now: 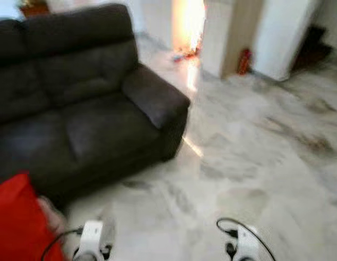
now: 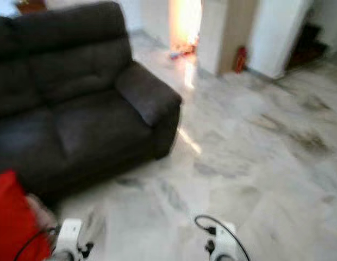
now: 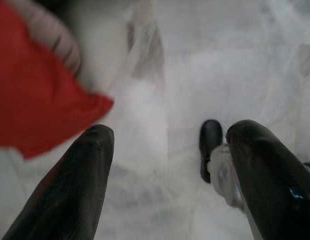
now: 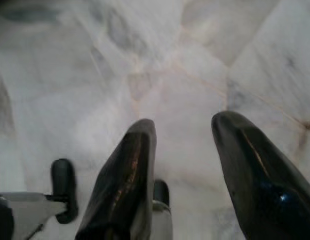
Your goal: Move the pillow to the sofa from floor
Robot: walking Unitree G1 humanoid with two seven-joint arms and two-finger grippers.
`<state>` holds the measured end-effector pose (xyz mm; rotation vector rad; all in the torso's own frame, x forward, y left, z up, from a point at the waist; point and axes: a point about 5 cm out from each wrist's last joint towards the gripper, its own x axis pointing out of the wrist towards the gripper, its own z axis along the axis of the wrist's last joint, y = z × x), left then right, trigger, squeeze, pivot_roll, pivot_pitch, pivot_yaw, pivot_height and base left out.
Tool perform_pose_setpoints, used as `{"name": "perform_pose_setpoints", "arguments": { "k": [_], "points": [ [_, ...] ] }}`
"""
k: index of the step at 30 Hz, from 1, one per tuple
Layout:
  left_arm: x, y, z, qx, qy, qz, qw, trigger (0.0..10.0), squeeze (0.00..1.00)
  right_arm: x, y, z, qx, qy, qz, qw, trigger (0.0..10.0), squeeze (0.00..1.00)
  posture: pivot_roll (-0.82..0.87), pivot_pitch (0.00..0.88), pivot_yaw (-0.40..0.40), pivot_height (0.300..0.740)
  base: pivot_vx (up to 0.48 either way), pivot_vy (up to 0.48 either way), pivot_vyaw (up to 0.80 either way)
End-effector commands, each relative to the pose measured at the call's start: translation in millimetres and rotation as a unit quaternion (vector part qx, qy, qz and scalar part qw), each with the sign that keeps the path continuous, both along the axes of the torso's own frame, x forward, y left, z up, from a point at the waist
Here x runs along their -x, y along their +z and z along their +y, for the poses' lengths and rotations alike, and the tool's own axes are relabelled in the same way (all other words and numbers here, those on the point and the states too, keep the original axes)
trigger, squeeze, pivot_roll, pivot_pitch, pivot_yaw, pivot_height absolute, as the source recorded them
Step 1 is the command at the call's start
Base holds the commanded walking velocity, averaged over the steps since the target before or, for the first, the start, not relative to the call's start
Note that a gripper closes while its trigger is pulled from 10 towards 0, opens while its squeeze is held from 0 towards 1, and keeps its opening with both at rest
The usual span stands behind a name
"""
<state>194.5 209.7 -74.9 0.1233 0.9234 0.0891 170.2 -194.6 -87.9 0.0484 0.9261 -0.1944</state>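
Lying on marble floor (image 1: 255,163): plain red pillow (image 1: 16,223), pointed corner; left tool (image 3: 165,150) wide, empty.

White wrists (image 1: 92,236); black cables (image 1: 233,222); glossy black fingers (image 4: 126,185)
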Motion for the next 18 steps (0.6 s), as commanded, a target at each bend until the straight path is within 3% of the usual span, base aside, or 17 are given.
{"name": "perform_pose_setpoints", "arguments": {
  "k": [1,18],
  "points": [
    [35.9,-17.0,-4.7,0.029,-0.011,0.042,0.999,10.0,0.0,0.0,-3.1,26.6,-0.118,-0.014,-0.004,0.993,10.0,0.0,-0.04,0.0,-0.045,0.74,0.0,0.0,0.8],
    [35.9,-17.3,-6.0,0.03,-0.009,0.042,0.999,10.0,0.0,0.3,-3.2,25.6,-0.115,-0.007,-0.002,0.993,10.0,0.0,-0.03,0.0,-0.054,0.74,0.0,0.0,0.8]
  ]
}}
